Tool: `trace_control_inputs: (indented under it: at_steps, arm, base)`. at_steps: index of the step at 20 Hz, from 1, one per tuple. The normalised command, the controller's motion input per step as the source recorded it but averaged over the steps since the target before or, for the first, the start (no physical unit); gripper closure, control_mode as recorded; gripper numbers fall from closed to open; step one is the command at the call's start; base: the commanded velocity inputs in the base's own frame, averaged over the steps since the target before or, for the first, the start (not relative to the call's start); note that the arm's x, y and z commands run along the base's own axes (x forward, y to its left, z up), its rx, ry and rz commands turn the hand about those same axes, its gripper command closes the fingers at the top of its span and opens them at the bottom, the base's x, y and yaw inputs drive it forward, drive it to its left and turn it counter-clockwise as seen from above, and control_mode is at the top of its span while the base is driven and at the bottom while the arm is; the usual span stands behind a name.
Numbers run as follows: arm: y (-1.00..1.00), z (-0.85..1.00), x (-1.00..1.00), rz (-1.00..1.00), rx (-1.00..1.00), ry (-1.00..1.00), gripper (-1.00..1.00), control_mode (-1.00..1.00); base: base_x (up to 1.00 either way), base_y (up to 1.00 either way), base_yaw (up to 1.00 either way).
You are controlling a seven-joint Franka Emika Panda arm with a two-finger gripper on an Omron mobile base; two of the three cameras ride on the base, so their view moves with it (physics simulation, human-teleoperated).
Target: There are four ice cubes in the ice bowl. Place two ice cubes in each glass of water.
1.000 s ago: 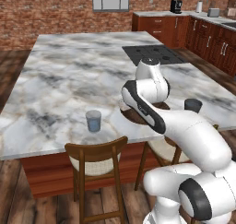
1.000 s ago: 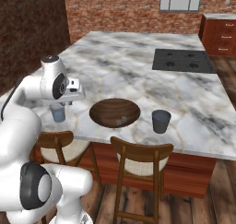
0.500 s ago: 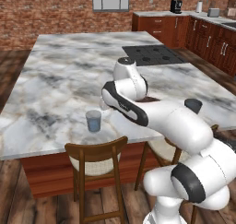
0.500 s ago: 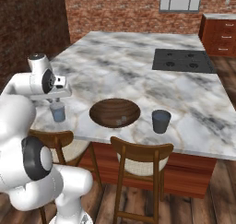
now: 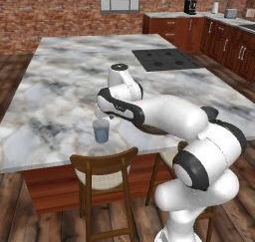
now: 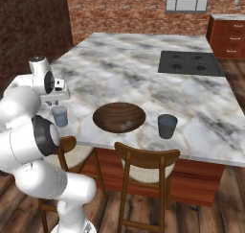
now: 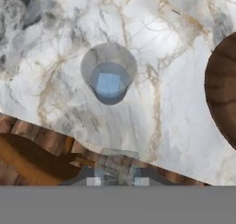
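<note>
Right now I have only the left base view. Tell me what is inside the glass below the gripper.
Observer: The hand view looks straight down into that glass: one ice cube sits in the water.
Operator: Check the gripper's load.
Observer: A pale translucent block, seemingly another cube of ice, sits between the fingertips of the gripper.
Operator: Report on the ice bowl; the arm mostly blocks it for me.
Observer: In the right base view the ice bowl has two small cubes lying in it.
</note>
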Motion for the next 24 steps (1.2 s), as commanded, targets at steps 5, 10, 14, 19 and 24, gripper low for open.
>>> trace_control_inputs:
  at_steps: [5,10,14,19,24]
  arm:
    - [0.08,-0.23,0.44,0.0,0.01,0.0,1.0,-1.0]
    - [0.1,-0.24,0.38,0.0,0.02,0.0,1.0,-1.0]
    - [0.12,-0.29,0.33,0.0,0.02,0.0,1.0,-1.0]
    - [0.19,-0.26,0.28,0.0,0.0,0.0,1.0,-1.0]
    - [0.19,-0.22,0.26,0.0,0.0,0.0,1.0,-1.0]
  base:
    - [0.0,0.0,0.0]
    - [0.0,0.0,0.0]
    - [0.0,0.0,0.0]
    - [0.0,0.0,0.0]
    - [0.0,0.0,0.0]
